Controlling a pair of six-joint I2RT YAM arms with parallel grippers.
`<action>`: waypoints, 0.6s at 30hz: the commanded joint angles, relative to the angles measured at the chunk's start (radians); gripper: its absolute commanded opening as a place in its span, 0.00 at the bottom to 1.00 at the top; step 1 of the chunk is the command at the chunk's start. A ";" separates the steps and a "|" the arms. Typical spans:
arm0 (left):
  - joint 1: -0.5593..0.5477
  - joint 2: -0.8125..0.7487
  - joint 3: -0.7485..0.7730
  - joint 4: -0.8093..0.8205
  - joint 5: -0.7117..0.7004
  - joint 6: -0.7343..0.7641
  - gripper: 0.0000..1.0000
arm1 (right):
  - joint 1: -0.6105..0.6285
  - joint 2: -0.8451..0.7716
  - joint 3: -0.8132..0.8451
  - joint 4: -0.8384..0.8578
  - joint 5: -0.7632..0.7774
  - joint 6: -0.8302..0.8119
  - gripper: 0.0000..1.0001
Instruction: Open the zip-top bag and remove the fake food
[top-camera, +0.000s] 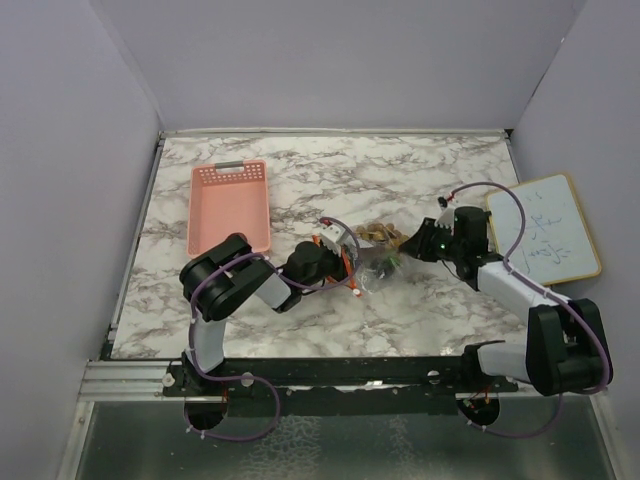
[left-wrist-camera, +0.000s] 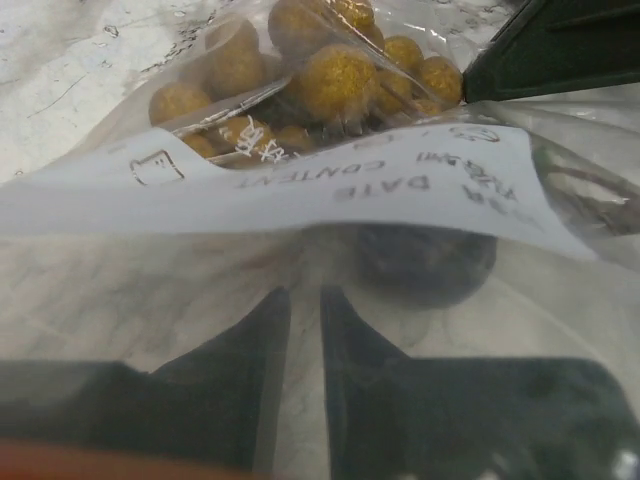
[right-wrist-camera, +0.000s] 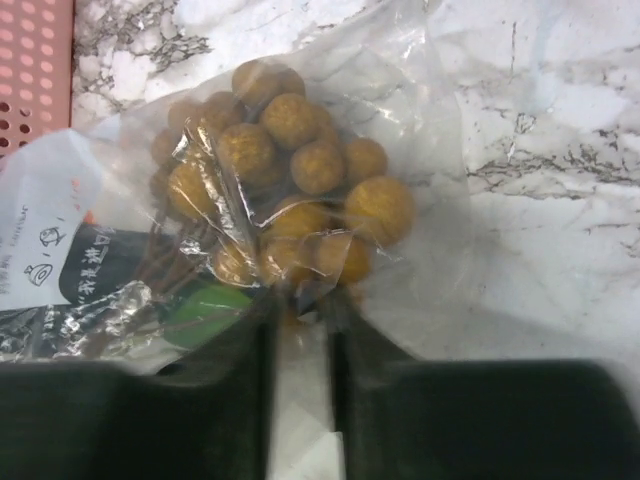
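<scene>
Top external view: the bag (top-camera: 372, 265) lies on the marble table (top-camera: 420, 170) between my two arms, right of the pink basket (top-camera: 228, 205) and apart from it. My left gripper (top-camera: 345, 258) meets the bag at its left end. My right gripper (top-camera: 412, 245) reaches it from the right, next to the grapes (top-camera: 380, 233). A whiteboard (top-camera: 545, 228) lies at the right edge of the table, well away from the bag.

Left wrist view: my fingers are pressed almost together, with only a thin slit between them, but the clear plastic is not yet pinched in that slit. The film stretches up and away from them. Past a white label (left-wrist-camera: 300, 190) printed on the bag, the dark maroon fruit (left-wrist-camera: 425, 262) sits inside, just beyond my fingertips. The golden-brown grapes are bunched further in, also under the plastic.

Right wrist view: my fingers stand close together at the bag's edge, right below the grapes, which are wrapped tight in crinkled film. Something pale fills the narrow gap between them, but I cannot tell whether it is plastic being gripped or the table showing through. Both pieces of food are inside the bag.
</scene>
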 joint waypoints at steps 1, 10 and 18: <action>-0.001 -0.001 0.006 0.015 0.032 0.007 0.23 | 0.000 -0.053 -0.017 0.061 -0.033 -0.004 0.06; -0.001 -0.013 -0.009 0.023 0.007 0.000 0.41 | 0.000 -0.262 0.017 -0.032 0.100 -0.025 0.01; -0.036 0.054 -0.017 0.259 0.072 -0.137 0.60 | 0.001 -0.398 0.006 0.037 0.060 0.016 0.01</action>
